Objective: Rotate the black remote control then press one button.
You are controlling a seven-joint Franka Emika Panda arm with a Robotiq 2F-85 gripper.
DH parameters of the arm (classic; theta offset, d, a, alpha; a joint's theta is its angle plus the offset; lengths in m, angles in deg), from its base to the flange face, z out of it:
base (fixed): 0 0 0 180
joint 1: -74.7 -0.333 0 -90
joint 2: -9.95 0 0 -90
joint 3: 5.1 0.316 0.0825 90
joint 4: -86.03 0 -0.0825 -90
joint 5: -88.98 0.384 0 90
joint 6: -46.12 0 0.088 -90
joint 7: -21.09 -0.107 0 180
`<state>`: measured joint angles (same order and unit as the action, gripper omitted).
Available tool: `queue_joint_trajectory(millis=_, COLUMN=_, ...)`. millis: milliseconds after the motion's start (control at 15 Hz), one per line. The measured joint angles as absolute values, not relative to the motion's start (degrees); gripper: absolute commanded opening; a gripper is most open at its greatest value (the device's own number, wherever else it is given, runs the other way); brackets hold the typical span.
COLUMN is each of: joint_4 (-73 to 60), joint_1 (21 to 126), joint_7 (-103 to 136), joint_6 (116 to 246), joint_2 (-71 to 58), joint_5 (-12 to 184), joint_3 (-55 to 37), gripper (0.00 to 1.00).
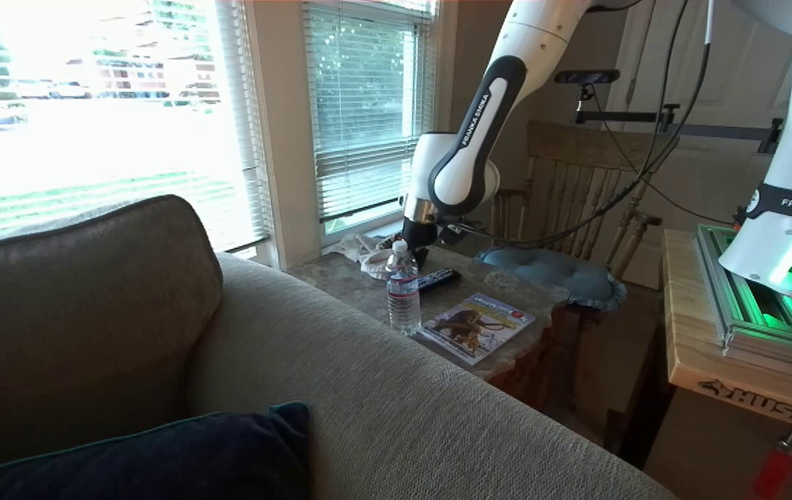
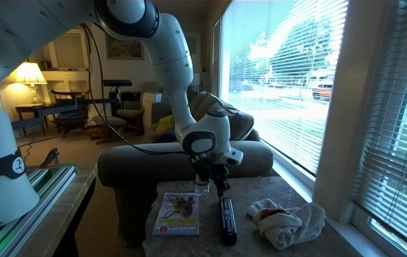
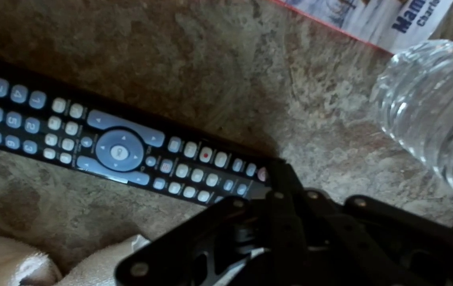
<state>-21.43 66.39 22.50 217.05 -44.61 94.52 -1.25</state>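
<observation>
Although the capped bottle [image 1: 404, 298] is stood upright on the counter [image 2: 209, 221], how full it is cannot be told; a red patch [image 2: 272, 213] is shown among the folds of the towel [image 2: 285, 228]. Between towel and magazine [image 2: 177, 214], the remote [image 2: 228, 221] is laid flat, buttons up. The arm [image 2: 173, 67] is stretched over the counter, the gripper [image 3: 282, 169] being pointed down at the remote's end nearer the bottle. The jaws are held together; whether the remote is touched cannot be told.
</observation>
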Motion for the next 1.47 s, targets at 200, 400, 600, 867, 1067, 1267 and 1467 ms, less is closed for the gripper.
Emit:
queue_joint_trajectory(millis=200, joint_4=-20.80, joint_1=66.42, joint_7=22.67, joint_6=217.05, joint_2=-45.23, joint_5=94.52, joint_3=-1.22, gripper=0.00)
queue_joint_trajectory(millis=400, joint_4=-20.20, joint_1=66.42, joint_7=22.68, joint_6=217.05, joint_2=-45.65, joint_5=94.52, joint_3=-1.22, gripper=0.00)
queue_joint_trajectory(millis=600, joint_4=-19.50, joint_1=66.42, joint_7=22.68, joint_6=217.05, joint_2=-46.17, joint_5=94.52, joint_3=-1.22, gripper=0.00)
queue_joint_trajectory(millis=867, joint_4=-19.01, joint_1=66.41, joint_7=22.68, joint_6=217.05, joint_2=-46.52, joint_5=94.52, joint_3=-1.22, gripper=0.00)
queue_joint_trajectory(millis=1067, joint_4=-18.62, joint_1=66.41, joint_7=22.68, joint_6=217.05, joint_2=-46.76, joint_5=94.52, joint_3=-1.26, gripper=0.00)
queue_joint_trajectory(millis=1267, joint_4=-18.55, joint_1=66.41, joint_7=22.68, joint_6=217.05, joint_2=-46.82, joint_5=94.52, joint_3=-1.27, gripper=0.00)
queue_joint_trajectory(millis=1467, joint_4=-18.52, joint_1=66.41, joint_7=22.68, joint_6=217.05, joint_2=-46.85, joint_5=94.52, joint_3=-1.28, gripper=0.00)
